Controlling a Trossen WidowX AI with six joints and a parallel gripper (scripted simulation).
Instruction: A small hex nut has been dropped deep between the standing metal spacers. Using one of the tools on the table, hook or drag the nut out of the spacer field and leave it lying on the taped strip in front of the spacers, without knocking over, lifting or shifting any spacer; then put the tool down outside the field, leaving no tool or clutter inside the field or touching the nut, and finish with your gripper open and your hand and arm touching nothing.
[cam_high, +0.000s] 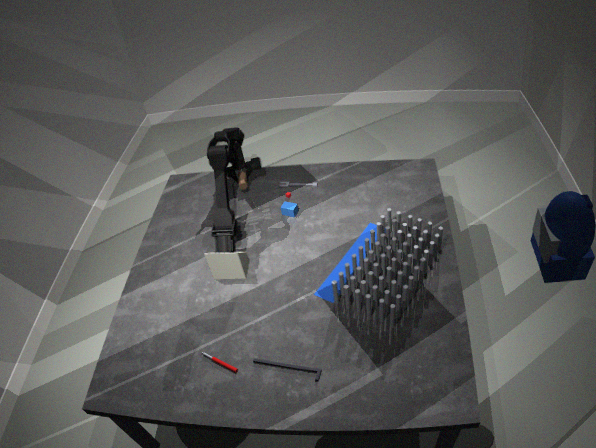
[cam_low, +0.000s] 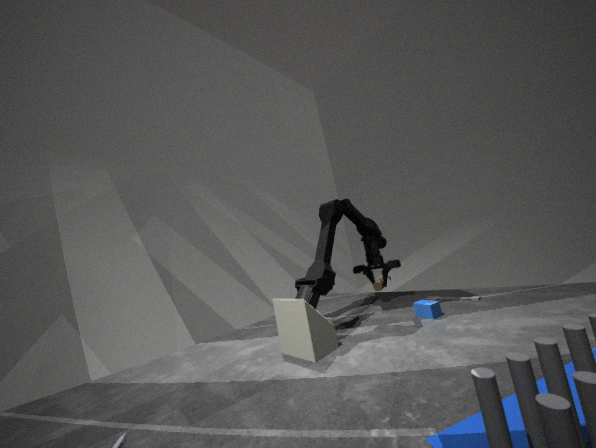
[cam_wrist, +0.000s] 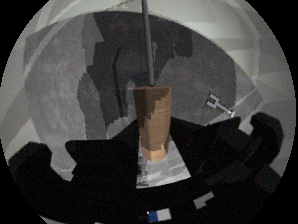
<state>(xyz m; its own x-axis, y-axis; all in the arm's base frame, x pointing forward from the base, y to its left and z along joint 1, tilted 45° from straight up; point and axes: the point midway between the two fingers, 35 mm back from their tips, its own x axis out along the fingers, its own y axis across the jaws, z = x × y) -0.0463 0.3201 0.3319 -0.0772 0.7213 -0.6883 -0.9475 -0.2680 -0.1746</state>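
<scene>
My gripper (cam_high: 243, 179) (cam_low: 378, 278) (cam_wrist: 152, 120) hangs above the table's far left part, near the arm's base, and is shut on a tool with a brown wooden handle (cam_high: 243, 183) (cam_low: 378, 285) (cam_wrist: 152, 119). Its thin grey metal shaft (cam_wrist: 147, 30) points away from the wrist camera. The standing grey spacers (cam_high: 395, 260) (cam_low: 520, 395) fill the table's right side, far from the gripper. The blue taped strip (cam_high: 343, 270) (cam_low: 475, 430) lies along their left edge. I cannot see the hex nut among the spacers.
A blue cube (cam_high: 290, 209) (cam_low: 427, 309) and a small red piece (cam_high: 288, 195) lie right of the arm. A grey fork-ended tool (cam_high: 298, 184) (cam_wrist: 220, 106) lies behind them. A red-handled tool (cam_high: 220, 362) and a dark hooked rod (cam_high: 287, 366) lie near the front edge. A beige block (cam_high: 226, 265) (cam_low: 302, 330) stands at the arm's base.
</scene>
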